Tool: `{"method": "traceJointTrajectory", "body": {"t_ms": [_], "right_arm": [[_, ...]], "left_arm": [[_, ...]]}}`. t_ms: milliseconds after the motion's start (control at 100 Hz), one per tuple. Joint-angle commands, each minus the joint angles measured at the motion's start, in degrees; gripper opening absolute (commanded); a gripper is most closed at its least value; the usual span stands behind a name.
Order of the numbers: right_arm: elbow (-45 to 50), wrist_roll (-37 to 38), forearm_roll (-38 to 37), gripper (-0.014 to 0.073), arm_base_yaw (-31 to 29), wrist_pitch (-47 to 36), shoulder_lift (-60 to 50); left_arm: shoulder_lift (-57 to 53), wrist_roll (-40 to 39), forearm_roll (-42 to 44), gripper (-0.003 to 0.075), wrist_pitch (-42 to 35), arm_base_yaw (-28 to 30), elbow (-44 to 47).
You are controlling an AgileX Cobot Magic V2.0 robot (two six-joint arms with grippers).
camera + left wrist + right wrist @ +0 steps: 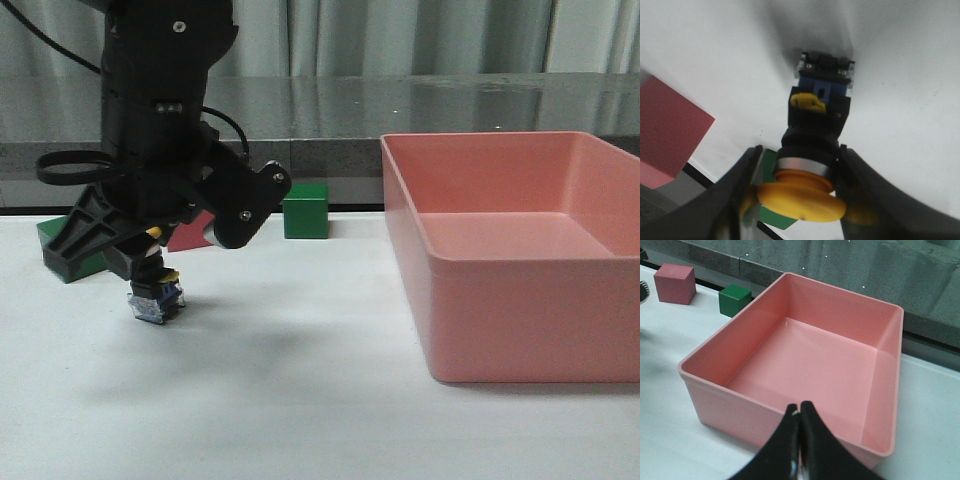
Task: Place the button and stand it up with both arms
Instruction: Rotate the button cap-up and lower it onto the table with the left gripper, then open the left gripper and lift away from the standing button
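The button [155,298] stands upright near the table's left side, blue-clear contact block down on or just above the white surface and yellow cap up. In the left wrist view the button [812,145] sits between the two dark fingers. My left gripper [150,268] comes down over it from above, and its fingers [740,190] press the yellow cap from both sides. My right gripper [800,407] is shut and empty, and hovers in front of the pink bin [790,275]. The right arm is out of the front view.
The large pink bin [520,320] fills the table's right side. A green cube [305,210] stands at the back, also seen in the right wrist view [734,299]. A pink cube [674,284] and another green block [62,250] sit behind the left gripper.
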Motion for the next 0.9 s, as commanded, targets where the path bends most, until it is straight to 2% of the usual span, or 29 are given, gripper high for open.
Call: {"method": "traceJointTrajectory", "body": {"t_ms": [0,80,120,300,390,540,720,890], "right_arm": [[-1.53,-0.18,0.72,-0.0060,-0.26,-3.98,0.33],[-1.53,-0.18,0.72,-0.0060,-0.26,-3.98,0.33],[-1.53,-0.18,0.72,-0.0060,-0.26,-3.98,0.33],[-1.53,-0.18,0.72,-0.0060,-0.26,-3.98,0.33],[-1.53,-0.18,0.72,-0.0060,-0.26,-3.98,0.33],[-1.53,-0.18,0.72,-0.0060,-0.26,-3.98,0.33],[-1.53,-0.18,0.72,-0.0060,-0.26,-3.98,0.33],[-1.53,-0.18,0.72,-0.0060,-0.26,-3.98,0.33]], "left_arm": [[-2.89,-0.78,1.91,-0.0008,1.19,-0.47,-1.57],[-2.89,-0.78,1.91,0.0047,1.19,-0.47,-1.57],[-2.89,-0.78,1.91,0.0098,1.19,-0.47,-1.57],[-2.89,-0.78,1.91,0.0426,0.03,-0.47,-1.57],[-2.89,-0.81,2.13,0.0525,-1.37,-0.47,-1.57],[-3.10,-0.81,2.38,0.0537,-1.52,-0.47,-1.57],[-4.88,-1.71,2.51,0.0537,3.02,0.38,-1.57],[-9.56,-3.19,2.51,0.0525,5.92,5.04,-1.57]]}}
